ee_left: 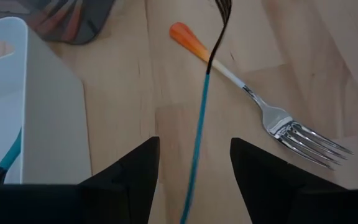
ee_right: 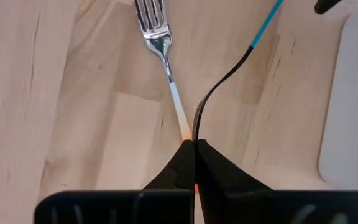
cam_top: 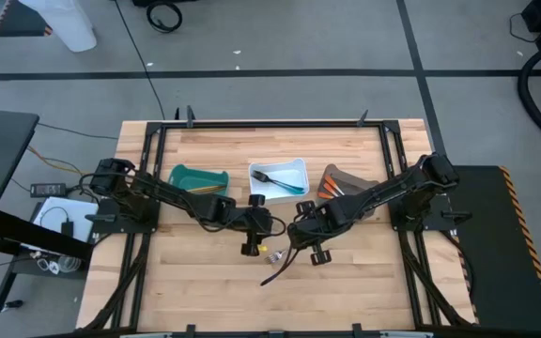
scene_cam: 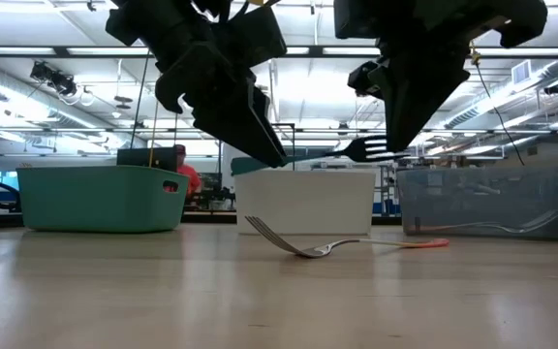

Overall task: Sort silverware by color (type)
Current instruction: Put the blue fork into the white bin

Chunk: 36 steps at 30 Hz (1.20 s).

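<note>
I am looking down at a light wooden table (cam_top: 205, 282) with a dark metal frame along its edges. Three bins are sitting on it in a row toward the far side: a teal bin (cam_top: 198, 179) on the left, a white bin (cam_top: 280, 177) in the middle, and a grey-brown bin (cam_top: 344, 181) on the right. Nearer the middle of the tabletop, an orange-handled fork (ee_left: 247, 93) is lying on the bare wood, its silver tines resting on the boards and its orange tip pointing toward the grey-brown bin.
</note>
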Each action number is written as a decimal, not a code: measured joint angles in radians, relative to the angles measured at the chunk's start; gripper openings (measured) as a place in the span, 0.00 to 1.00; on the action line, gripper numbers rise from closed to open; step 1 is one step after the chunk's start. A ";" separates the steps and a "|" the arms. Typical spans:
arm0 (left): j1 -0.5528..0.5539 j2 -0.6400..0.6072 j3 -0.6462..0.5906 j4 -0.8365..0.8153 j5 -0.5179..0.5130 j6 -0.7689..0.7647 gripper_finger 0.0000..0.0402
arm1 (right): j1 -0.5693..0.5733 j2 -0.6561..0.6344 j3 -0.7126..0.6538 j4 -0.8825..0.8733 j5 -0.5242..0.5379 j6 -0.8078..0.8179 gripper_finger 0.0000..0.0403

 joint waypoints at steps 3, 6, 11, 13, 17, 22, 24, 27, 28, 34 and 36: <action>0.000 0.000 0.000 0.000 -0.001 0.006 0.49 | 0.000 -0.004 0.004 0.000 -0.003 -0.002 0.02; 0.000 0.000 0.000 -0.008 -0.002 0.006 0.44 | 0.000 -0.019 0.004 -0.003 -0.003 -0.002 0.02; 0.000 0.000 0.000 -0.013 -0.002 0.007 0.34 | 0.000 -0.055 0.004 -0.004 -0.002 0.012 0.02; 0.000 0.000 0.000 -0.012 -0.003 0.006 0.30 | 0.000 -0.060 0.005 0.000 -0.008 0.015 0.02; 0.000 0.000 0.000 -0.006 -0.003 0.005 0.23 | 0.000 -0.058 0.005 -0.007 -0.032 0.018 0.02; 0.000 0.000 0.000 -0.006 0.001 0.012 0.13 | 0.000 -0.058 0.005 -0.012 -0.046 0.020 0.02; -0.001 0.000 0.000 -0.007 0.009 0.017 0.07 | -0.001 -0.057 0.005 -0.018 -0.045 0.016 0.02; -0.002 0.000 0.000 -0.008 0.017 0.014 0.02 | -0.002 -0.057 0.005 -0.020 -0.042 0.013 0.02; -0.002 0.000 0.000 -0.007 0.018 0.014 0.02 | -0.001 -0.057 0.005 -0.021 -0.040 0.013 0.02; -0.001 0.000 0.000 -0.010 0.010 -0.011 0.02 | -0.002 -0.057 0.004 -0.022 0.008 0.042 0.10; 0.000 0.000 0.000 -0.002 0.001 -0.026 0.02 | -0.002 -0.056 0.004 -0.006 0.031 0.052 0.17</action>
